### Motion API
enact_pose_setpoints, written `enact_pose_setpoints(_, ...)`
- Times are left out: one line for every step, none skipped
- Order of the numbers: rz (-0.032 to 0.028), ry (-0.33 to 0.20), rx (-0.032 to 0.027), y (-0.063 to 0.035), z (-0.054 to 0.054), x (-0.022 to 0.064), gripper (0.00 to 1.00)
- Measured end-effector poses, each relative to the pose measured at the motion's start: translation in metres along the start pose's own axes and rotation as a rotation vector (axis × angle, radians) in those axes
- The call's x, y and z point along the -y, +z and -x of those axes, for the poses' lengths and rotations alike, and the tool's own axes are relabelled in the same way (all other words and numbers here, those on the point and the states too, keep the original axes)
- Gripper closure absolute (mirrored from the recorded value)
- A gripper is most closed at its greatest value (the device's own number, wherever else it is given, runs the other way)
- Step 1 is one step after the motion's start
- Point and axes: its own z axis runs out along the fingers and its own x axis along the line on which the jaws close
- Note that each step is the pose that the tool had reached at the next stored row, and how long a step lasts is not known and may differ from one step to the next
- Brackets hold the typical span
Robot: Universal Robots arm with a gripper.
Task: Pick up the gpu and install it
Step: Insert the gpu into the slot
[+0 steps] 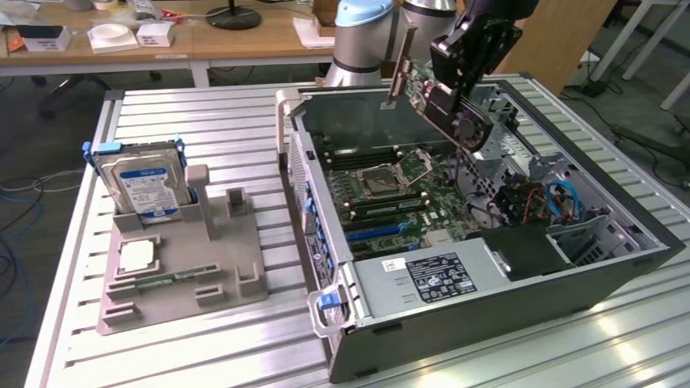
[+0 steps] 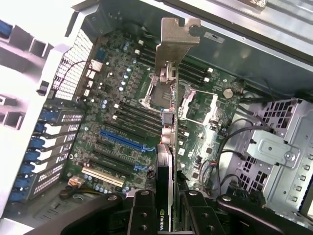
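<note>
The gripper [image 1: 464, 81] is clamping the gpu [image 1: 426, 97] between its two black fingers [image 2: 143, 215], which are pressing on the card's flat sides. It is holding the card in the air above the open computer case [image 1: 518, 307], over the motherboard [image 1: 393, 194]. In the exterior view the card is hanging tilted, showing a green board, a black cooler block and a silver bracket [image 1: 400, 69] standing upright at its end. In the wrist view the gpu [image 2: 166, 147] is showing edge-on as a thin strip, with the bracket [image 2: 176, 46] at the end away from the fingers and a long blue slot [image 2: 124, 141] lying on the motherboard [image 2: 117, 98] beside it. Between the fingers, a small green-and-white logo [image 2: 161, 223] is sitting on the card's edge, and it is looking like the Nvidia mark. A black-and-white label [image 1: 435, 275] is covering the power supply at the case's near end, its writing too small to read. A white sticker [image 2: 211, 36] on the case wall is also unreadable. Toward the table's [image 1: 216, 113] edge at the exterior view's left, a grey tray [image 1: 210, 259] is carrying a hard drive [image 1: 145, 182] with a blue label standing upright and a narrow green memory stick [image 1: 167, 280] lying flat.
</note>
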Motion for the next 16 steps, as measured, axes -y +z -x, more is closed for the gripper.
enact_pose_setpoints(0.0002, -0.008, -0.0004, 0.0000, 0.0000, 0.0000, 0.74)
enact_pose_setpoints(0.0004, -0.015, -0.0009, 0.0000, 0.0000, 0.0001, 0.74)
enact_pose_setpoints(0.0005, -0.021, -0.0013, 0.0000, 0.0000, 0.0001, 0.74)
enact_pose_setpoints(0.0007, -0.028, -0.0016, 0.0001, 0.0000, 0.0001, 0.74)
enact_pose_setpoints(0.0008, -0.035, -0.0021, 0.0001, 0.0000, 0.0002, 0.74)
enact_pose_setpoints(0.0010, -0.042, -0.0026, 0.0000, -0.0001, 0.0002, 0.74)
enact_pose_setpoints(0.0010, -0.050, -0.0031, 0.0000, -0.0001, 0.0002, 0.74)
enact_pose_setpoints(0.0012, -0.058, -0.0036, 0.0000, -0.0001, 0.0002, 0.74)
enact_pose_setpoints(0.0013, -0.066, -0.0041, 0.0000, -0.0001, 0.0002, 0.74)
enact_pose_setpoints(0.0015, -0.074, -0.0046, 0.0000, -0.0001, 0.0002, 0.74)
enact_pose_setpoints(0.0016, -0.081, -0.0051, 0.0000, -0.0001, 0.0003, 0.74)
enact_pose_setpoints(0.0018, -0.089, -0.0055, 0.0000, -0.0001, 0.0003, 0.74)
enact_pose_setpoints(0.0020, -0.097, -0.0060, 0.0000, -0.0001, 0.0003, 0.74)
enact_pose_setpoints(0.0021, -0.104, -0.0065, 0.0000, -0.0001, 0.0003, 0.74)
enact_pose_setpoints(0.0023, -0.113, -0.0070, 0.0000, -0.0001, 0.0003, 0.74)
enact_pose_setpoints(0.0025, -0.122, -0.0075, 0.0000, -0.0001, 0.0003, 0.74)
